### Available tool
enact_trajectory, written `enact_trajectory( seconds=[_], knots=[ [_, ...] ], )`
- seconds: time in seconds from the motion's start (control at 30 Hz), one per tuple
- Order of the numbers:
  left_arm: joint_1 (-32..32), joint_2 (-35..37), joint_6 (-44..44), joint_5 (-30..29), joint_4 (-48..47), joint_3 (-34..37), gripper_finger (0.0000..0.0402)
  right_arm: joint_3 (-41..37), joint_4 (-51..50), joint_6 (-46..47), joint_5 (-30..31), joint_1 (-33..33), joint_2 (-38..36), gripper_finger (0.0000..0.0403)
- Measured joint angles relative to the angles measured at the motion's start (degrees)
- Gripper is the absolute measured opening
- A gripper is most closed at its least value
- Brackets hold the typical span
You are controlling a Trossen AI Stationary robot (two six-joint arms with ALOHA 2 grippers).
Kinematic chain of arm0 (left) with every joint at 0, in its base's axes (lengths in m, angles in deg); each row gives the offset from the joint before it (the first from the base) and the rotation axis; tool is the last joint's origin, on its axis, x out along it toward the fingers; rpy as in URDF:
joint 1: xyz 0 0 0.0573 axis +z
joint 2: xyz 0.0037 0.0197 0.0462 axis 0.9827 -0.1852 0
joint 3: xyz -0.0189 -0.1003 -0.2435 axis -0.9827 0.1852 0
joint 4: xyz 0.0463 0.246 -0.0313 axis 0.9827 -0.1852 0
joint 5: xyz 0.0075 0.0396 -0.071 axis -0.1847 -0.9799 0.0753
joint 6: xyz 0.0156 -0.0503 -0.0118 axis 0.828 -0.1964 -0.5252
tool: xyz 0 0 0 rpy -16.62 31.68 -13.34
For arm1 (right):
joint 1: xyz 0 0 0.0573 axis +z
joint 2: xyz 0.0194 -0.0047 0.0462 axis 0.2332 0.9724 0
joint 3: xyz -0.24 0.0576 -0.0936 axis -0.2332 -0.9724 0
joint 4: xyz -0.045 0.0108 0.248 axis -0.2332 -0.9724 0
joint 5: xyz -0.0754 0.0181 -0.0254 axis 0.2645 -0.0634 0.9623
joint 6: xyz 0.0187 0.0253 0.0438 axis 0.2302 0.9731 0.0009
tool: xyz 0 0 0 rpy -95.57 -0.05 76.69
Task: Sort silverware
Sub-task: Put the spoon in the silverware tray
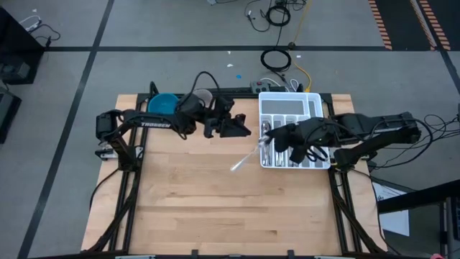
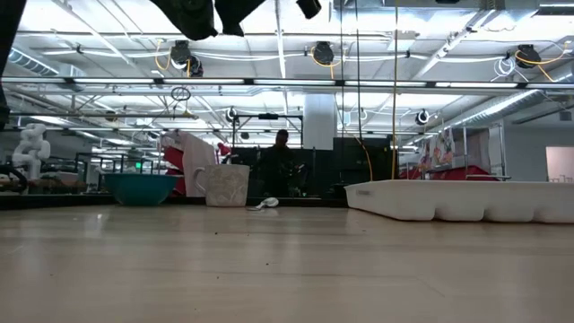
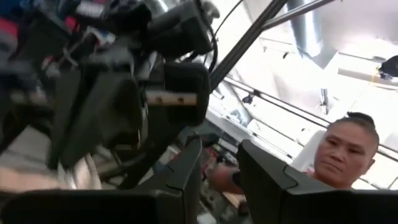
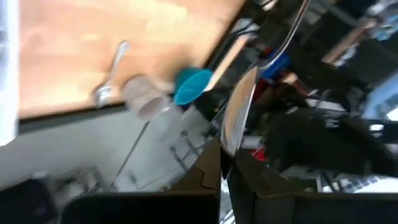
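Right claw [image 1: 264, 140] at the left side of the white tray [image 1: 321, 108], on the right part of the table [image 1: 215, 208]. Shut tight on a spoon [image 1: 244, 158]. Grips the shiny spoon between both fingers, as seen close up from the right wrist [image 4: 238, 115]. Spoon pokes out past the tray's left side, over the bare wood, tilted toward the front of the table.

Left claw [image 1: 241, 128] near the back of the table, just left of the tray and close to the right claw. Open about a quarter of the way, with a clear gap between the two fingers [image 3: 186, 174]. Nothing in that gap. Points up toward the other arm and the room.

More silverware [image 1: 280, 109] in the tray's slots, too small to tell forks from spoons.

One spoon [image 4: 111, 73] flat on the wood by the back edge, alone. Just beside a pale cup [image 4: 144, 96], not touching as far as can be seen. Blue bowl [image 4: 193, 85] right next to the cup, at the back left of the table.

Behind the table, a person [image 3: 345, 149] in the room, well apart from both arms.
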Motion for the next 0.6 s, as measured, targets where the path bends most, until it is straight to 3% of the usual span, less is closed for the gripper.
enact_trajectory(
  seconds=[0.13,0.43,0.6],
  knots=[
    [-0.9,-0.1,1.3,-1.2,2.3,0.0,0.0109,0.0,4.8,0.2,-4.5,-0.5,0.9,0.0000],
    [-2.2,0.0,-1.1,-2.0,3.8,-0.1,0.0109,0.0,13.2,-1.4,-6.1,0.3,1.3,0.0000],
    [-1.3,-0.1,-4.9,3.7,-3.1,-0.1,0.0109,0.0,14.3,-1.5,-6.2,2.5,1.1,0.0000]
  ],
)
